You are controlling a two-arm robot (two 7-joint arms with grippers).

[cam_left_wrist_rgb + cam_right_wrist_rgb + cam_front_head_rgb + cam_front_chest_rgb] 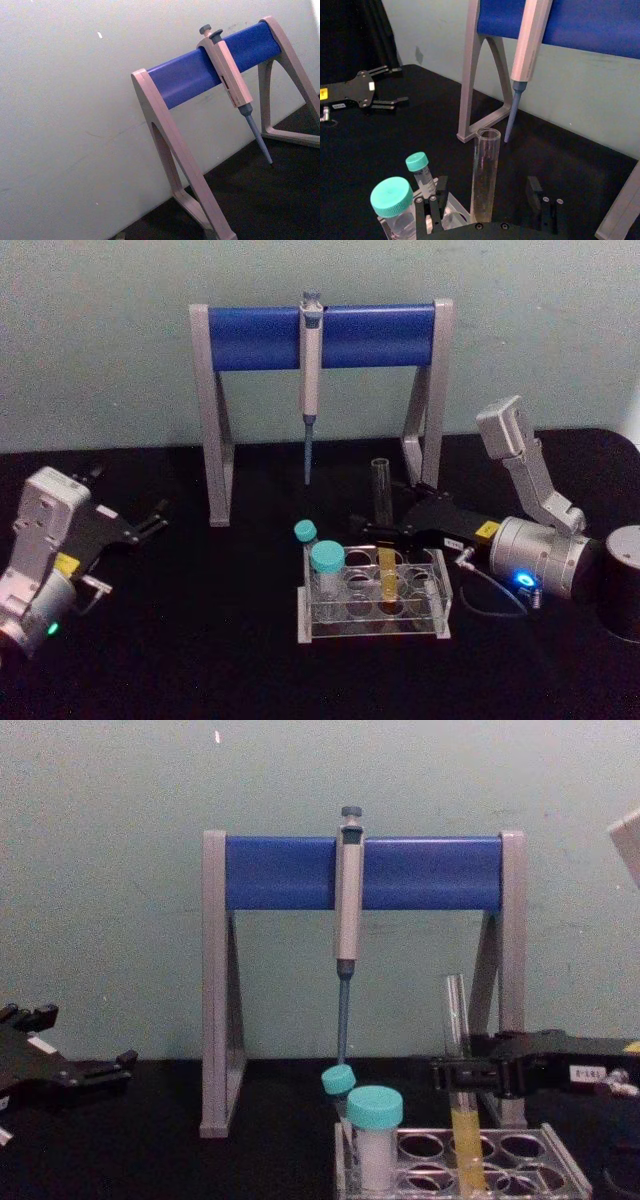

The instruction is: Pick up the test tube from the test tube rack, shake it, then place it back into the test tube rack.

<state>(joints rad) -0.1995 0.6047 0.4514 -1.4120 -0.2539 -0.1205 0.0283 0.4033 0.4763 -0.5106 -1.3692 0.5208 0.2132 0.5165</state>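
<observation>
- Left gripper [152, 520]: is held a little above the black table [200, 640] at far left, well apart from the rack, fingers spread, holding nothing.
- Stand [250, 340]: grey legs, blue bar, at the back by the wall. A pipette [311, 370] hangs from mid-bar, with its tip pointing down behind the rack and off the table.
- Small vial [305, 532]: teal cap, back-left corner of the rack, tilted a little.
- Big vial [327, 560]: teal cap, front-left of the rack, just beside the small one and left of the tube.
- Rack [440, 585]: clear plastic, centre of the table in front of the stand. Its other holes look empty.
- Tube [383, 540]: upright in a mid-rack hole, yellow liquid low down, open top well above the rack.
- Right gripper [486, 202]: reaches in from the right at about mid-height on the tube, above the liquid. Its fingers [432, 210] are parted, one on each side, with gaps to the glass in the right wrist view, so it is not clamped. The stand's right leg is just behind the arm.
- Black cylinder [625, 580]: far right edge, beside the right arm.
</observation>
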